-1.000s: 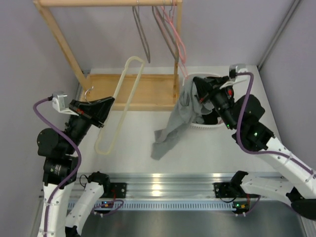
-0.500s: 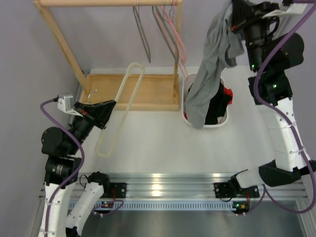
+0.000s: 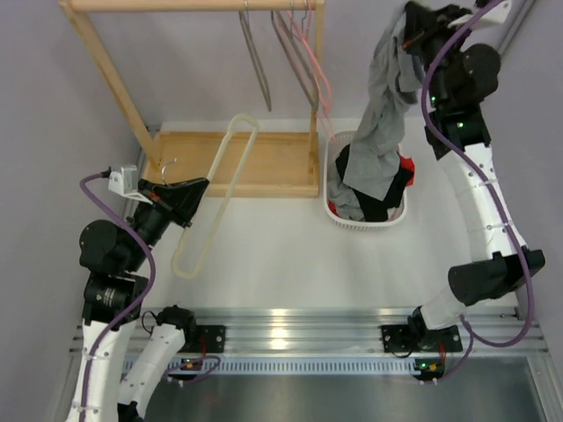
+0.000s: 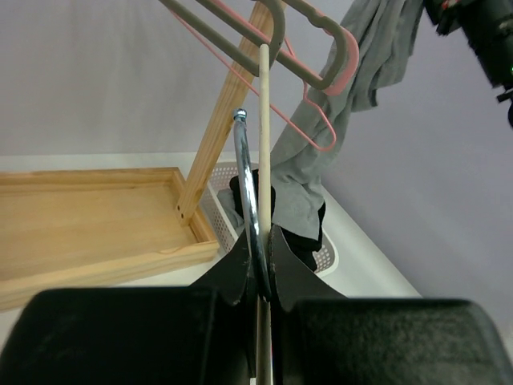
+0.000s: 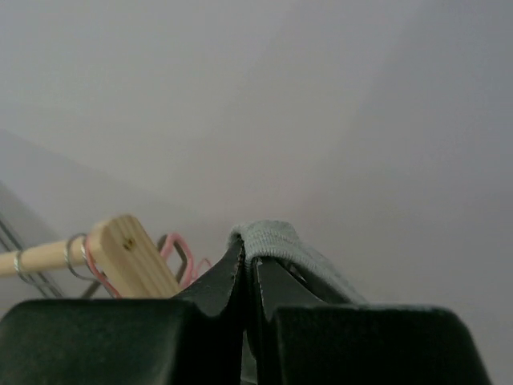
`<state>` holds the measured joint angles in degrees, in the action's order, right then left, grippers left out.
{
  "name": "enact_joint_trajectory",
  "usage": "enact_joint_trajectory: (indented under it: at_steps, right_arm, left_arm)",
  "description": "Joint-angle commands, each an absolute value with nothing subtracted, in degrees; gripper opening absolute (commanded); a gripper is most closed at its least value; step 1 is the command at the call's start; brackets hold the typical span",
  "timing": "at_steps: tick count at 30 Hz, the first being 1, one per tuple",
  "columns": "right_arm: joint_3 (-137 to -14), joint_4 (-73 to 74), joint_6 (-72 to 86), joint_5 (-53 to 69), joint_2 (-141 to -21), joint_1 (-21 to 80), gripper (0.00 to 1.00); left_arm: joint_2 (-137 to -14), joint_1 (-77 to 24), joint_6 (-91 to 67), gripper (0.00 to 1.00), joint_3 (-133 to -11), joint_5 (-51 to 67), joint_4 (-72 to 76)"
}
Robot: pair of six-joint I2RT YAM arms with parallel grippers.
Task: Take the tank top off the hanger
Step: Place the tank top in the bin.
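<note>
Your left gripper (image 3: 182,204) sits nearest the bases with its jaws pressed tight on the metal hook (image 4: 245,184) of a cream hanger (image 3: 215,207). The hanger is bare and slants across the white table (image 3: 281,264), its far loop reaching over the wooden tray (image 3: 273,163) at the foot of the clothes rack (image 3: 113,77).

Past it, to the right, a white basket (image 3: 332,208) stands just beside the rack's right post. It holds dark clothing (image 3: 388,190) and a red piece (image 3: 405,164).

The lower end of the grey tank top (image 3: 384,114) drops into that basket, and the rest of it hangs straight up from there, free of any hanger.

On the rack's top rail, grey hangers (image 3: 255,69) and a pink hanger (image 3: 319,77) dangle empty, close to the hanging cloth but apart from it.

Farthest and highest, your right gripper (image 3: 413,26) is raised above the basket with its jaws closed on a fold of the tank top's upper edge. The wrist view shows the grey fabric pinched between the fingertips (image 5: 228,277).
</note>
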<state>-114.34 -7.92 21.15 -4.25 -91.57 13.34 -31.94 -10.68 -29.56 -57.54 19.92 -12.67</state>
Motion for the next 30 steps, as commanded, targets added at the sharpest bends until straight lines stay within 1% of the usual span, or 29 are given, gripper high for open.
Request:
enact_joint_trajectory:
  at_steps: [1,3,4,5,6,7,10,12,15,22,26,30]
  right_arm:
    - [-97.29,-20.55,24.69,-4.12,-84.04,12.31,0.0]
    - [-89.6,-22.23,25.66,-4.57,-79.03,12.39,0.0]
    - [-82.34,-23.19,27.32,-5.44,-77.53,12.39,0.0]
    - [-78.7,-23.64,28.03,-5.62,-74.74,12.31,0.0]
    - [-75.62,-23.99,28.39,-5.8,-73.32,12.3,0.0]
    - [-69.93,-23.82,29.17,-6.32,-72.26,12.3,0.0]
    - [-61.3,-21.98,32.51,-8.34,-69.44,12.39,0.0]
    - [-58.03,-17.33,34.53,-10.88,-70.04,12.39,0.0]
    - [-58.36,-8.1,36.38,-15.03,-75.04,12.39,0.0]
    - [-61.42,-0.09,39.2,-11.17,-91.99,12.48,0.0]
    - [-63.37,5.27,37.88,-11.16,-98.33,14.14,0.0]
    - [-61.44,7.56,37.62,-16.06,-100.46,18.36,0.0]
  left_arm:
    - [-32.87,-10.81,-28.3,0.0,-57.57,18.99,-10.9]
    - [-32.96,-10.9,-28.21,0.0,-57.74,19.16,-10.9]
    - [-33.05,-10.81,-28.21,0.0,-57.83,19.16,-10.9]
    - [-32.96,-10.9,-28.21,0.0,-57.75,19.25,-10.9]
    - [-32.78,-10.9,-28.21,0.0,-57.74,19.25,-10.9]
    - [-32.7,-10.81,-28.21,0.0,-57.66,19.34,-10.99]
    - [-32.61,-10.9,-28.21,0.0,-57.39,19.6,-10.9]
    - [-32.35,-10.81,-28.3,0.0,-57.22,19.77,-10.9]
    - [-32.17,-10.81,-28.56,0.0,-56.78,19.95,-10.9]
    - [-31.11,-10.81,-28.65,0.0,-56.69,20.21,-10.9]
    - [-29.88,-10.9,-28.65,0.0,-56.43,20.3,-10.99]
    - [-29.62,-10.81,-28.65,0.0,-55.99,20.83,-10.99]
